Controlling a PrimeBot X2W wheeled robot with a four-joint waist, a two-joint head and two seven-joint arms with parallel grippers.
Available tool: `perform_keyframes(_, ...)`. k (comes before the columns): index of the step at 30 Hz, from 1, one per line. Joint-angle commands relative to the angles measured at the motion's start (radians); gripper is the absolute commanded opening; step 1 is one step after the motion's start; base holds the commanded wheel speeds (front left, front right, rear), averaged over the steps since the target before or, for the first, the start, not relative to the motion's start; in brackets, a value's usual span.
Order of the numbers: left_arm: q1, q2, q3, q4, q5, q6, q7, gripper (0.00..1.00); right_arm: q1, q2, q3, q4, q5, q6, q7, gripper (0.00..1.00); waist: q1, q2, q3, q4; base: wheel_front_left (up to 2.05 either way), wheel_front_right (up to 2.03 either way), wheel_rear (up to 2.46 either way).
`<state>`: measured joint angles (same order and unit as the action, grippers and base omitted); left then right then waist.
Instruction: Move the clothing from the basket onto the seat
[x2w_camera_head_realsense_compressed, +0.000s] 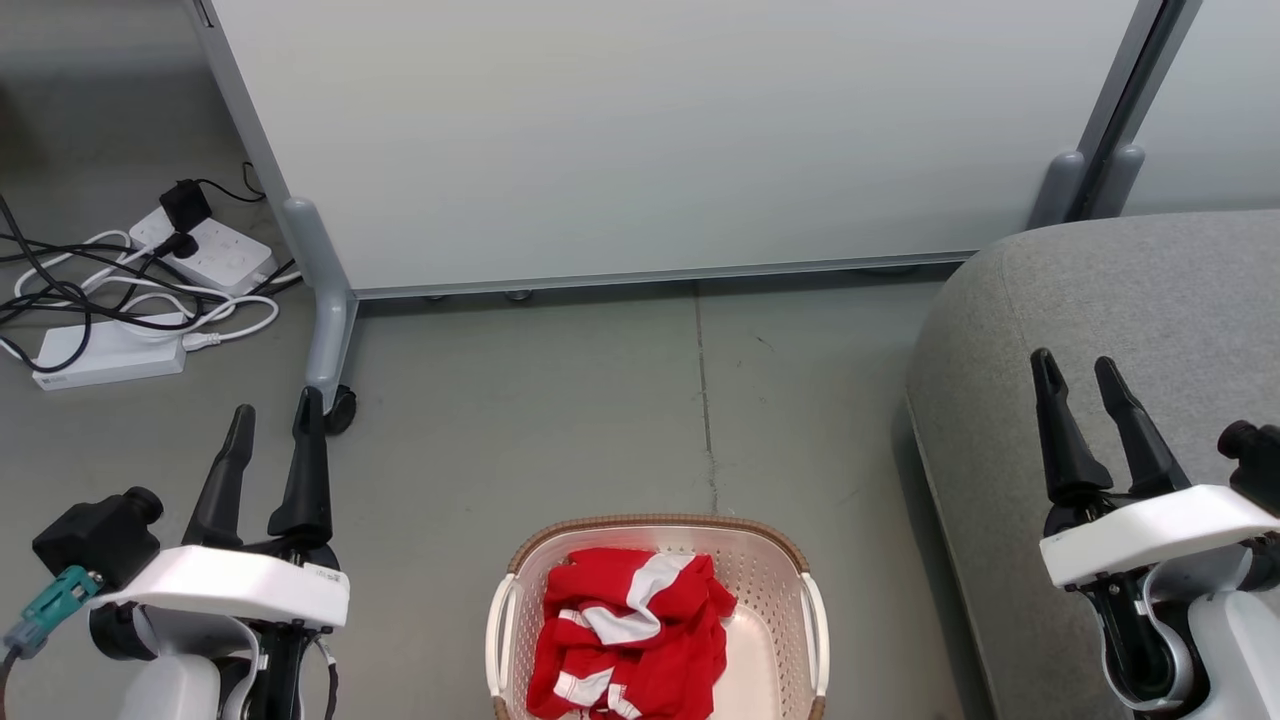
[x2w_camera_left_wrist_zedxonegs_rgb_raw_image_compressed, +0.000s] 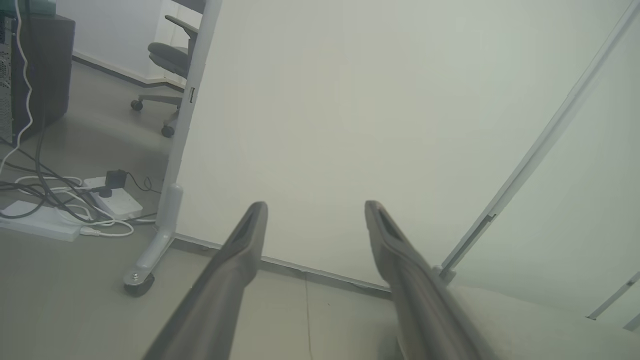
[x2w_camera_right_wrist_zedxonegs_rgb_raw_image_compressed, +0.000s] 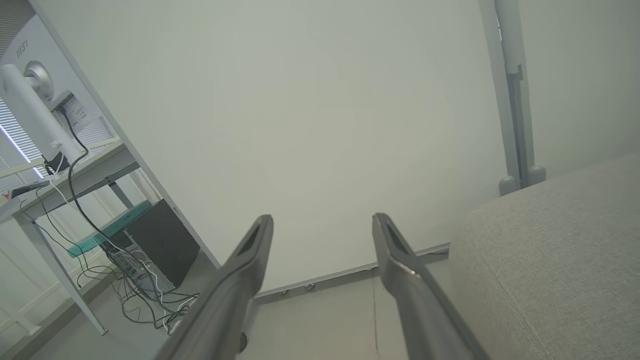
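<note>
Clothing (x2w_camera_head_realsense_compressed: 630, 635) is lying bunched in the basket (x2w_camera_head_realsense_compressed: 770, 590) on the floor, at the bottom middle of my head view, and none of it is resting on the seat (x2w_camera_head_realsense_compressed: 1130, 300) yet. I am seeing the red heap crowding the basket's left half, its long axis running from the near wall toward the far rim.

Both arms are hanging empty. The left gripper (x2w_camera_head_realsense_compressed: 277, 402) is showing its fingers moderately parted, and the right gripper (x2w_camera_head_realsense_compressed: 1072, 358) likewise, with nothing between them in either wrist view.

What I am weighing is direction. Both sets of fingers are pointing away from me toward the white partition (x2w_camera_head_realsense_compressed: 640, 140), while the heap is sitting between the arms, low and back toward the robot's body. I am judging the left gripper slightly nearer to the fabric. The right one is hovering over the seat's edge, which is lying to the basket's right.
</note>
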<state>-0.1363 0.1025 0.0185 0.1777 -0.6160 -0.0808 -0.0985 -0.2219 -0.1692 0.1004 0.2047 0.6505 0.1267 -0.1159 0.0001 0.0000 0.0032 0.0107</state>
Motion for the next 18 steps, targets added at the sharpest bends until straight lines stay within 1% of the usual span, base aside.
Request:
perform_keyframes(1,-0.016,0.012,-0.004,-0.005,0.037,0.006,-0.012,1.0,-0.028,-0.016,0.003,-0.005,-0.039,0.005,-0.016,1.0,-0.0001,0.0,0.0,0.001,0.0,0.0,0.0)
perform_keyframes(18,0.011,0.027,-0.067,0.051,0.229,0.02,-0.06,1.0,-0.015,-0.004,0.006,0.078,-0.203,0.005,-0.041,1.0,-0.0001,0.0,0.001,0.01,0.0,0.0,0.0)
